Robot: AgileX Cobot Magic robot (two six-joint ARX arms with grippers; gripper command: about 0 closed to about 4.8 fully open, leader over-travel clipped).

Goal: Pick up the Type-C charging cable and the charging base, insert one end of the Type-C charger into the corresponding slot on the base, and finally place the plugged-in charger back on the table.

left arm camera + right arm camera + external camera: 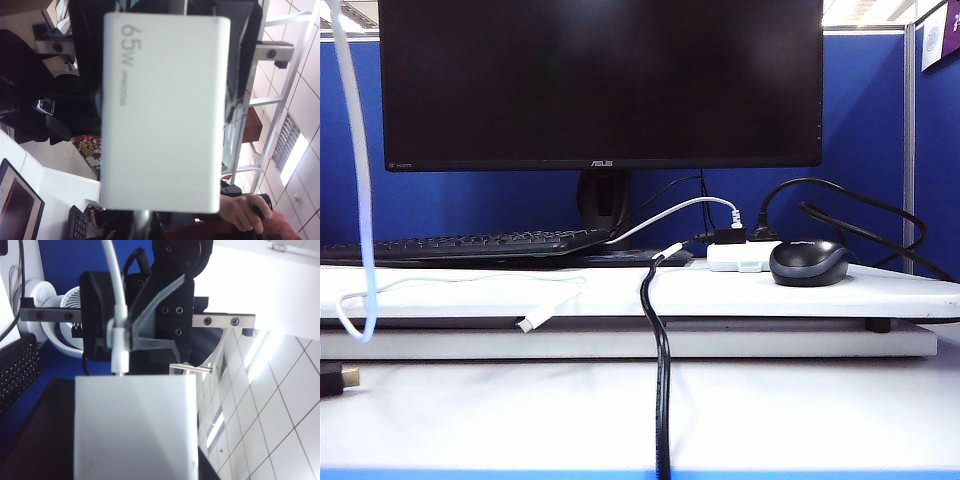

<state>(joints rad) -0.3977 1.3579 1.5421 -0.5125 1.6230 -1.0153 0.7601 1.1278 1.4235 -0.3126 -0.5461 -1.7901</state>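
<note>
Both grippers are raised out of the exterior view. My right gripper [165, 95] is shut on the charging base [165, 115], a white block marked 65W, its black fingers on either side of it. That base [135, 430] fills the near part of the right wrist view. My left gripper [122, 345] is shut on the white connector of the Type-C charging cable [112, 280], and the connector's metal tip meets the base's end face. How deep it sits I cannot tell. The cable [360, 200] hangs down at the left, loops, and its free connector [525, 323] lies on the raised board.
On the raised board [720, 295] stand a monitor [600, 80], a keyboard [470, 243], a black mouse [809, 262] and a white socket strip [740, 255]. A thick black cable [662, 380] runs over the front edge. A black plug [338, 378] lies at the far left.
</note>
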